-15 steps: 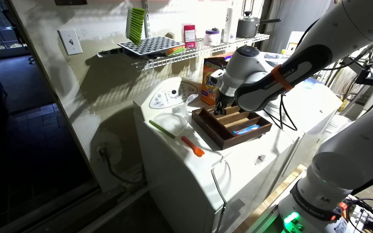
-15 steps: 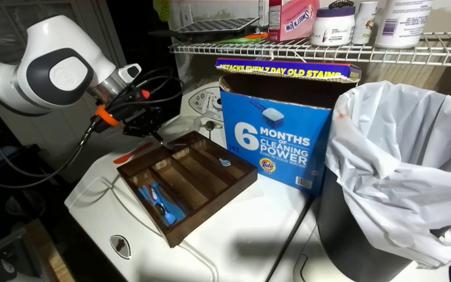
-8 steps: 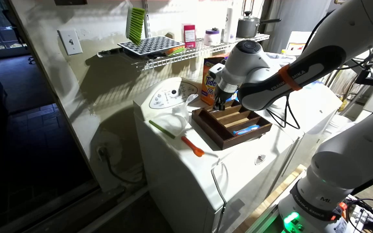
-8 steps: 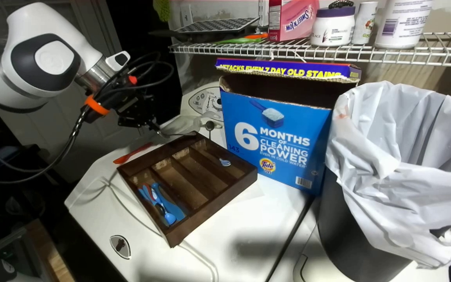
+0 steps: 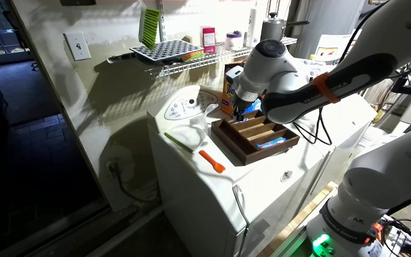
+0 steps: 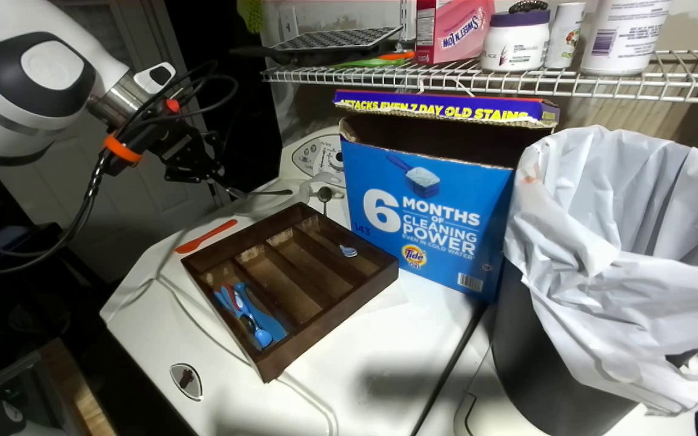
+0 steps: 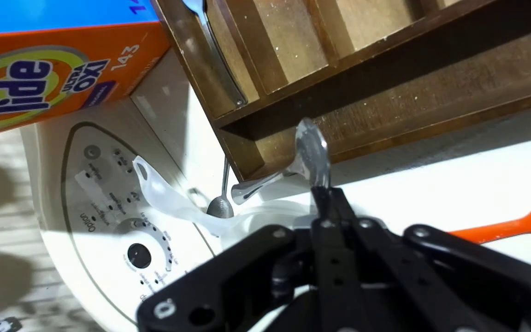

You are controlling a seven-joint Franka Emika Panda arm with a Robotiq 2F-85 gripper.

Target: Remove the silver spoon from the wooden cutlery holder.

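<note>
The silver spoon (image 7: pixel 312 150) is held by its bowl between my fingertips, its handle pointing away from the fingers. It also shows in an exterior view (image 6: pixel 273 192). My gripper (image 7: pixel 327 190) is shut on it. In both exterior views the gripper (image 5: pixel 237 117) (image 6: pixel 223 185) is raised just beyond the edge of the wooden cutlery holder (image 6: pixel 331 336), near its corner. The spoon is above the holder's rim and apart from it. Blue-handled utensils (image 6: pixel 252 318) lie in one compartment and a fork-like utensil (image 7: pixel 217 50) lies in another.
A Tide box (image 6: pixel 425 212) stands beside the holder. A second metal spoon (image 7: pixel 221 207), a clear plastic cup (image 5: pixel 191 135) and an orange utensil (image 5: pixel 212 162) lie on the washer. A lined bin (image 6: pixel 567 315) and wire shelf (image 6: pixel 482 82) are close by.
My gripper has risen and drawn back from the holder with the spoon. The spoon has come from inside the holder's edge up to above its rim. The holder has not moved.
</note>
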